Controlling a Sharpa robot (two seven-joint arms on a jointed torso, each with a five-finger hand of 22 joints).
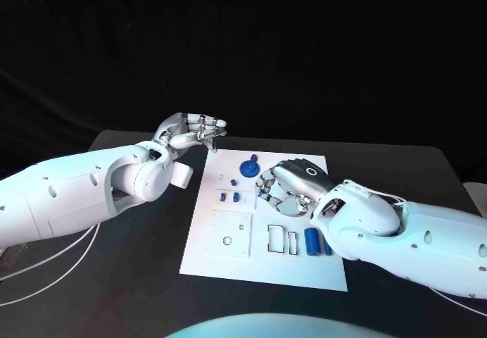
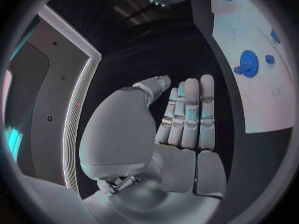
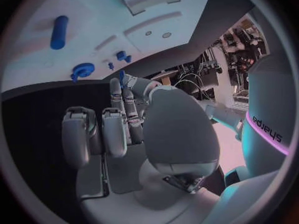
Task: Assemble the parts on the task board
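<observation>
The white task board (image 1: 294,271) lies in the middle of the black table. On its far part sit a blue gear (image 1: 248,167) and small blue pieces (image 1: 232,199); two blue cylinders (image 1: 317,243) lie near its right edge. My right hand (image 1: 289,184) hovers over the board's middle with its fingers curled down. In the right wrist view a thin blue part (image 3: 122,75) sits pinched between the thumb and fingertips (image 3: 116,87). My left hand (image 1: 193,130) is raised off the board's far left corner; its fingers (image 2: 190,109) lie straight, holding nothing.
A raised white block (image 1: 231,238) and rectangular slots (image 1: 277,239) occupy the board's near half. Bare black table (image 1: 132,282) lies to the left of the board and beyond its far edge. The gear (image 2: 248,63) and board (image 2: 249,109) also appear in the left wrist view.
</observation>
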